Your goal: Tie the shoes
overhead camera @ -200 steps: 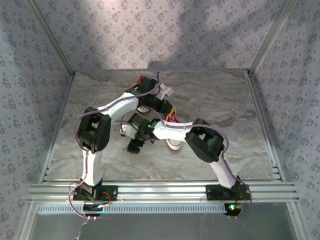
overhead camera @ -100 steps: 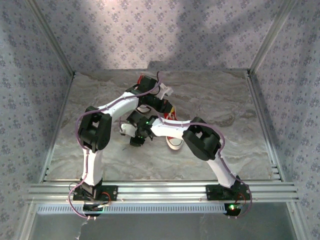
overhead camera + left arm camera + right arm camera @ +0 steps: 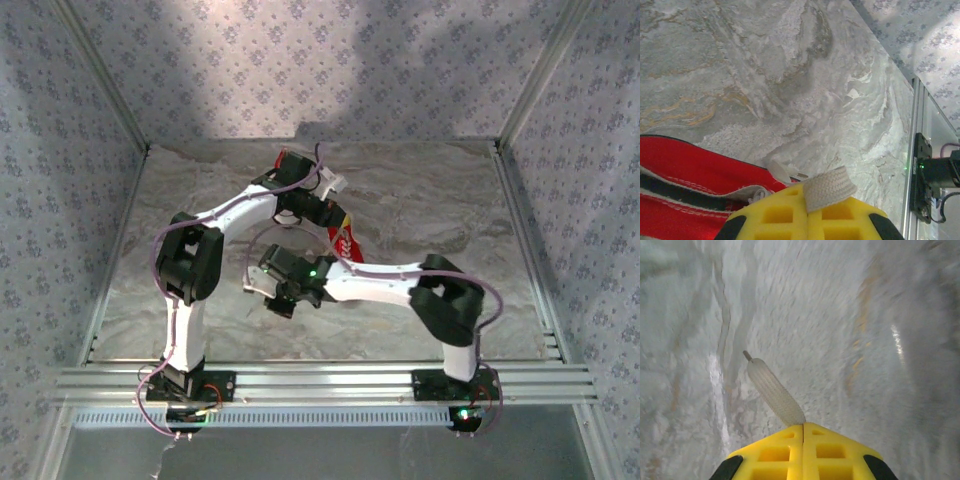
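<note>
Sneaker [image 3: 690, 180], red, was shown lying on the desk [image 3: 430, 200] with one lace end [image 3: 827, 187] clenched in the left hand [image 3: 807, 222] and a second lace end [image 3: 774, 390] clenched in the right hand [image 3: 803, 442]; the knot was judged not yet formed.

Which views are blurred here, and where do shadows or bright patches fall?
Right wrist view: the table is smeared by motion, while the right hand and the lace end it pinches are sharp. Left wrist view: crisp table veining and red shoe, with a bright patch on the wallpaper. Top external view: broad soft shadows across the back wall.
</note>
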Available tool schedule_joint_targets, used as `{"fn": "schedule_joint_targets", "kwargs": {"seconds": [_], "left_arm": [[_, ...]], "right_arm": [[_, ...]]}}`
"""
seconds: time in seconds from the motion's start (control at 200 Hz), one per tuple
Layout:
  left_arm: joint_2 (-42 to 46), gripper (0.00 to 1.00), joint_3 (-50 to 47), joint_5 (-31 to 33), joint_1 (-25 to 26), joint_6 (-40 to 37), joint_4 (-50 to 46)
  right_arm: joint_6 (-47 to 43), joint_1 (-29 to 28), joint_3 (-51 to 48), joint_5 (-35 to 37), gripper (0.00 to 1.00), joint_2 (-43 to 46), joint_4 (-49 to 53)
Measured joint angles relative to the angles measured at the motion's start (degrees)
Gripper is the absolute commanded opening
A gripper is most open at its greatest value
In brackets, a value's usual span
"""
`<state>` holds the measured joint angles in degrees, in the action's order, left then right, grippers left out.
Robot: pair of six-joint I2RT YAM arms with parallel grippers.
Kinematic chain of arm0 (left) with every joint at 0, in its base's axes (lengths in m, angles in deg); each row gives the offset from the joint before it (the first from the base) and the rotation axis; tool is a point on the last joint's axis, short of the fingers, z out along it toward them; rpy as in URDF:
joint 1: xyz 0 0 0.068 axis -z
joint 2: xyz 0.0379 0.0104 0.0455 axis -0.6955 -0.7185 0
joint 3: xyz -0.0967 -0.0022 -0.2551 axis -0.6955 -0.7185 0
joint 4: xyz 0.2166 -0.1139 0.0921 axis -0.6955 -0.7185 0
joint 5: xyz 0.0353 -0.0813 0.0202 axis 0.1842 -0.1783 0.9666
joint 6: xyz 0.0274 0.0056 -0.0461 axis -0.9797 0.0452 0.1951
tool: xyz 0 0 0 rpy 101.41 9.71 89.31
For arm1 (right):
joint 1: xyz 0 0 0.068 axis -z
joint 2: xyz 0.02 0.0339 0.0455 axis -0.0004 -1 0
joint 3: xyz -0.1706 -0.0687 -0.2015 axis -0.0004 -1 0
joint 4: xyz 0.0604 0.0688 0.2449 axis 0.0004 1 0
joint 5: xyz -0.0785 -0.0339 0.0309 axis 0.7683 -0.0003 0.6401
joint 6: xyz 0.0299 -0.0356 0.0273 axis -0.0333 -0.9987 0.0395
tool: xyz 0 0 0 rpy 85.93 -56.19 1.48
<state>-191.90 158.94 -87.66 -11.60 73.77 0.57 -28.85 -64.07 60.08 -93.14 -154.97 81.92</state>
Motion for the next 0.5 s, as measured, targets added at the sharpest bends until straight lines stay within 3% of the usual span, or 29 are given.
{"fn": "schedule_joint_targets", "kwargs": {"seconds": [0.265,0.5], "left_arm": [[0.02,0.0,-3.21,-3.78,0.0,-2.47,1.16],[1.14,0.0,-6.01,-4.63,0.0,-6.14,1.03]], "right_arm": [[7.87,1.46,-10.58,8.63,0.0,11.93,-13.94],[16.33,1.92,-20.96,11.39,0.0,22.71,-21.24]]}}
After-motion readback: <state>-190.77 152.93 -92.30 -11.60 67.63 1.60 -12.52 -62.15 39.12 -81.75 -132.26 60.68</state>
